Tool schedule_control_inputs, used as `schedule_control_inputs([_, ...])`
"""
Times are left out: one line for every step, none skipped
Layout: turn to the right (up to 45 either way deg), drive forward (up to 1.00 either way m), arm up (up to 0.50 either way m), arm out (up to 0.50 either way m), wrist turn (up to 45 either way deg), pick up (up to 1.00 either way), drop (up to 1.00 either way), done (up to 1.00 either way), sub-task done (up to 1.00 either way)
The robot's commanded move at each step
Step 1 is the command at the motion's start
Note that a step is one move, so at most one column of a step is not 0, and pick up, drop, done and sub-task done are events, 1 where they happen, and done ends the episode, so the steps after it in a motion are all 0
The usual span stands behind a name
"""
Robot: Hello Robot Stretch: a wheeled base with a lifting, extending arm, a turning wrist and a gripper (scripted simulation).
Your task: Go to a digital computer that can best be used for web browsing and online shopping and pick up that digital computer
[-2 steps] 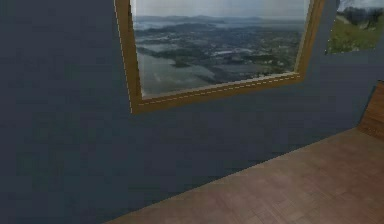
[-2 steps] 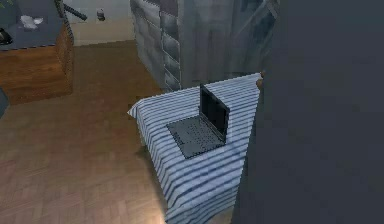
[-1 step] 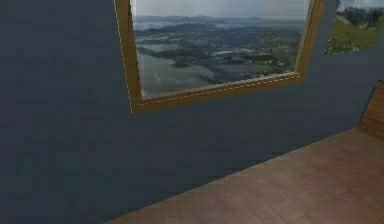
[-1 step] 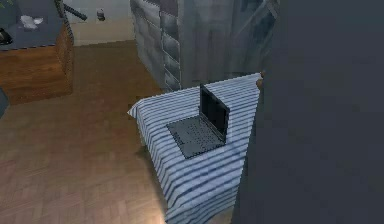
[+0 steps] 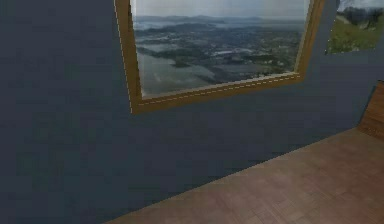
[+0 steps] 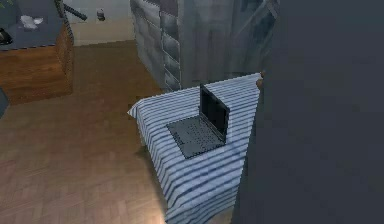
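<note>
An open dark laptop (image 6: 205, 125) lies on a bed with a blue-and-white striped cover (image 6: 200, 182), in the middle of the arm side view. Its screen stands upright on the right and its grey keyboard faces left. It rests near the bed's right side, close to a dark wall (image 6: 320, 120).
A dark blue wall (image 5: 60, 120) stands close ahead, bearing a wood-framed landscape picture (image 5: 215, 45) and a second picture (image 5: 360, 25) at the far right. Wooden floor (image 5: 300, 185) shows at the lower right. A wooden desk (image 6: 35, 62) with small items and grey drawers (image 6: 160, 40) stand beyond the bed.
</note>
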Motion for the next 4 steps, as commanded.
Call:
schedule_control_inputs([0.0,0.00,0.00,0.50,0.0,0.00,0.00,0.00,0.00])
schedule_control_inputs([0.0,0.00,0.00,0.00,45.0,0.00,0.00,0.00,0.00])
schedule_control_inputs([0.0,0.00,0.00,0.00,45.0,0.00,0.00,0.00,0.00])
schedule_control_inputs([0.0,0.00,0.00,0.00,45.0,0.00,0.00,0.00,0.00])
